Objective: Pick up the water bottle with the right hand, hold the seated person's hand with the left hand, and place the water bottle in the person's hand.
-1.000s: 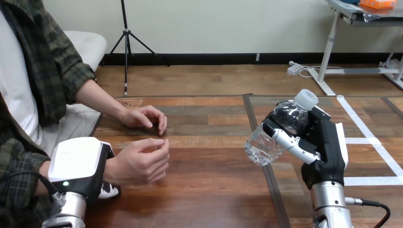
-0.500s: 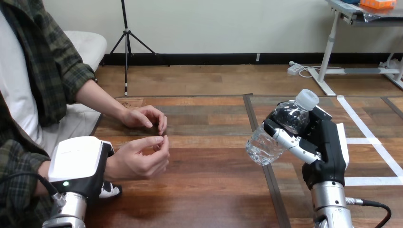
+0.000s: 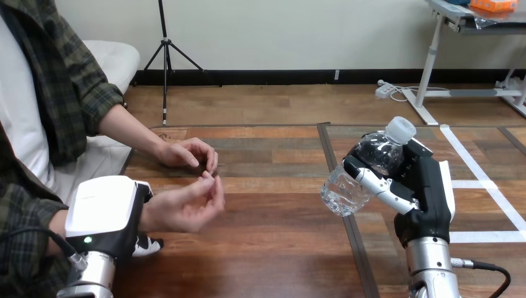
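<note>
Water bottle [image 3: 356, 174] is clamped in the right hand [image 3: 425, 186], whose fingers [image 3: 381, 185] are curled round its clear body. It is held tilted over the table [image 3: 273, 248], with the white cap [image 3: 400, 129] at the top. Well apart from this hand, the left hand [image 3: 102, 211] is laid over the person's wrist [image 3: 146, 214]. Whether the wrist is really gripped cannot be told, as the white shell hides it. The person's hand [image 3: 183, 208] is seen just to the right of the left hand, loosely cupped.
</note>
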